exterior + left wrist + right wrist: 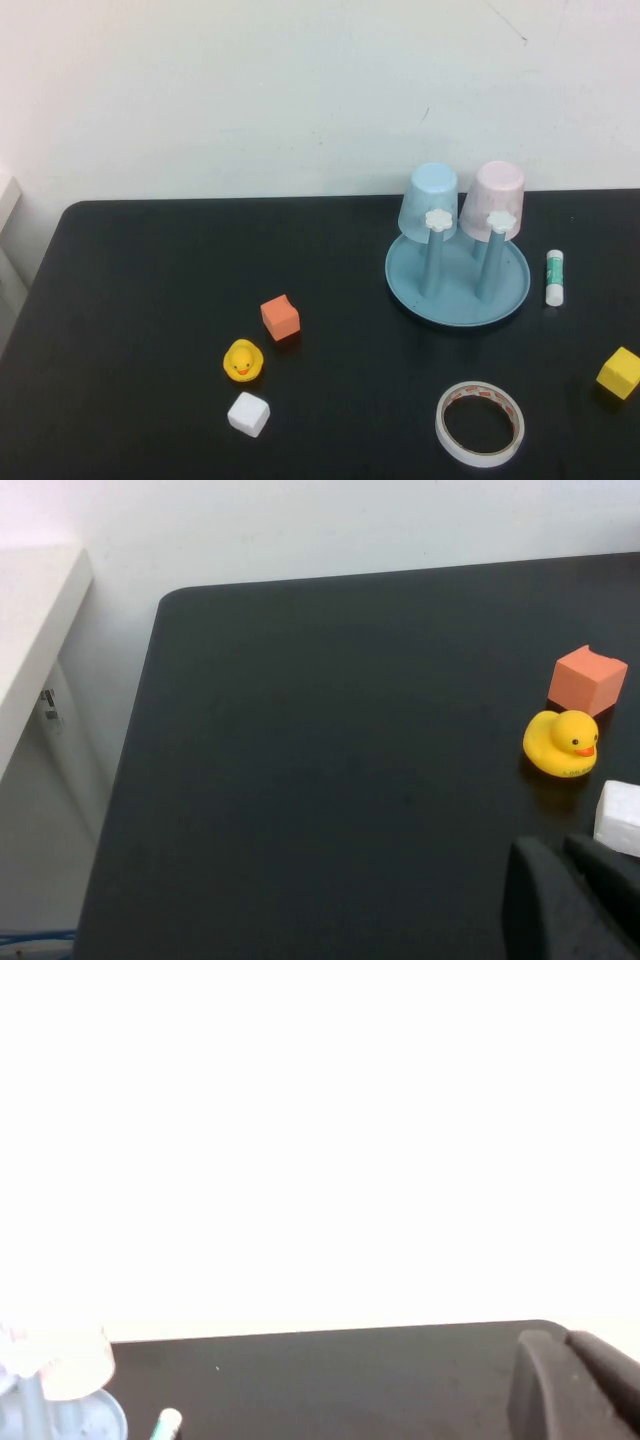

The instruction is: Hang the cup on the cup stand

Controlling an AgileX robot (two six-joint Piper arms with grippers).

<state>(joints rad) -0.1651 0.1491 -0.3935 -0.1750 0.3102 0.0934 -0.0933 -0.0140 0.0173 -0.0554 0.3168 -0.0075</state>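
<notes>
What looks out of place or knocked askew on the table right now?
Nothing stands out. The pale pink plastic cup and light blue plastic cup sit upside down on pegs of the light blue round cup stand. Left pincer and right pincer are shut, away from them.

Beyond my closed left claw (572, 895) stretches a matte black round-cornered tabletop (330, 760); farther off stands a plain white wall (330, 525), brightly lit.
</notes>
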